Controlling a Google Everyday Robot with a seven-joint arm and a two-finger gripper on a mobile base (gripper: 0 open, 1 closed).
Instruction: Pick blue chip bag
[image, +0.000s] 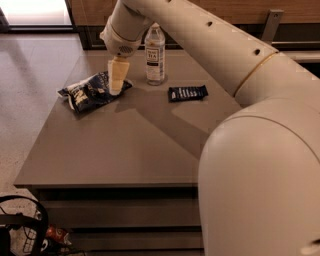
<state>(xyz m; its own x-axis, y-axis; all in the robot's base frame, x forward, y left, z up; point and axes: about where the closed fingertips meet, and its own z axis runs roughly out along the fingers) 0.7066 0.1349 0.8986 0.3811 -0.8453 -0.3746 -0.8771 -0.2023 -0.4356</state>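
The blue chip bag (89, 91) lies crumpled on the left part of the grey table (125, 150), dark navy with white print. My gripper (115, 86) hangs from the white arm and slants down towards the bag's right end. It is touching or just above the foil there. The gripper hides part of the bag near its right tip.
A clear bottle with a white label (155, 55) stands just right of the gripper. A small flat dark blue bar wrapper (187, 93) lies right of the bottle. My large white arm (260, 150) fills the right side. Black cables (20, 230) lie on the floor at bottom left.
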